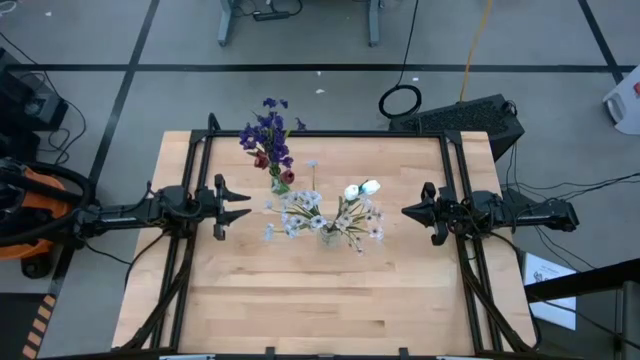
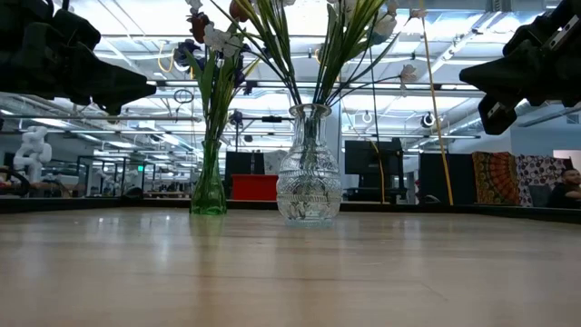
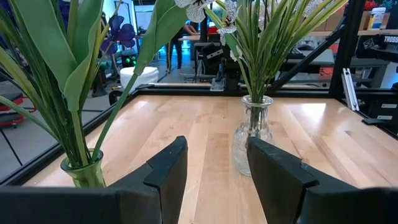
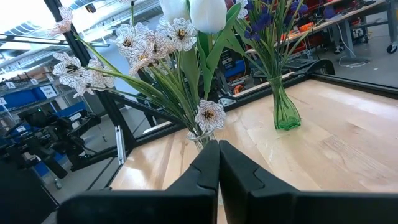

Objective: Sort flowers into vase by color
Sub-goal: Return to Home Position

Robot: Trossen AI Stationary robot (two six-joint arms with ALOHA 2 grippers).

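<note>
A slim green glass vase [image 1: 281,183] [image 2: 209,193] [image 3: 83,175] [image 4: 285,113] stands on its base on the table and holds purple flowers [image 1: 266,130] and dark red buds [image 1: 261,159]. A clear ribbed vase [image 1: 330,236] [image 2: 309,182] [image 3: 252,134] stands nearer the middle, holding white tulip buds [image 1: 362,188] [image 4: 200,12] and pale sprays [image 1: 300,211] [image 4: 134,43]. My left gripper [image 1: 246,204] [image 3: 217,169] is open, level, left of both vases and above the table. My right gripper [image 1: 404,212] [image 4: 218,163] is shut, right of the clear vase, pointing at it.
A black frame rail [image 1: 320,133] runs along the table's far edge and sides. The bare wooden table top [image 1: 320,300] stretches toward the near edge in front of the vases. Leaves and stems [image 3: 56,74] spread wide above both vases, close to the left gripper.
</note>
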